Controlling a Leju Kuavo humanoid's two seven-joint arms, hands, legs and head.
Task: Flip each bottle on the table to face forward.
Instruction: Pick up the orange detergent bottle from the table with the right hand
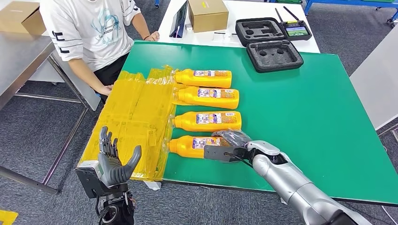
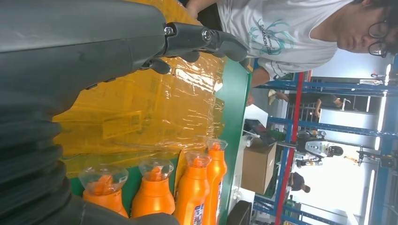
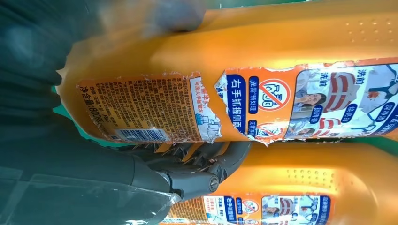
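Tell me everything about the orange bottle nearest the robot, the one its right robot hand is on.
The nearest bottle is orange, plastic-looking, lying on its side on the green table, cap end toward the yellow plastic sheets. It is the closest of four lined up side by side. Its printed label, blue and white with small pictures, faces up and is torn ragged in the middle. The right robot hand grips its base end.

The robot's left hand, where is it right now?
In the head view the left hand is raised, holding nothing, with fingers apart, at the table's near left corner, beside the yellow plastic sheets and apart from the bottles.
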